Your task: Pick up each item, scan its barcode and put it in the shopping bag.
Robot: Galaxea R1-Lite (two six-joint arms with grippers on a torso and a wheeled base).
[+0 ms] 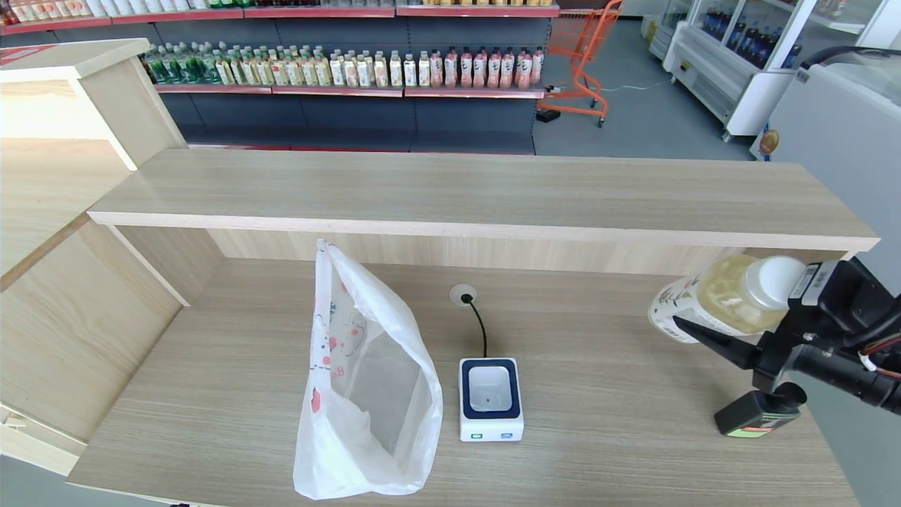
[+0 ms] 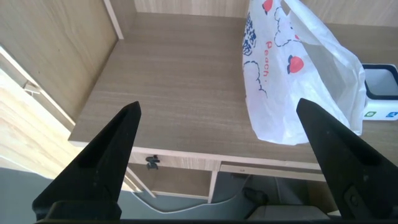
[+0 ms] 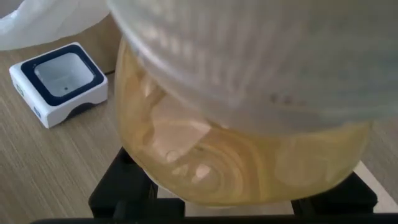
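Right gripper (image 1: 704, 310), its fingers clamped on a yellow drink bottle (image 1: 732, 292), holds it sideways above the desk's (image 1: 605, 394) right edge. Left gripper (image 2: 219, 109) hangs over the front-left corner, fingers (image 2: 112, 155) spread wide, near the shopping bag (image 1: 366, 394).

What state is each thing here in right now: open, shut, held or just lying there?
shopping bag: mouth open, resting on the counter.
scanner: flat on the counter, window up, cable attached.
bottle: capped, tipped on its side, held above the counter.
right pincer: shut on the bottle.
left pincer: open, empty.
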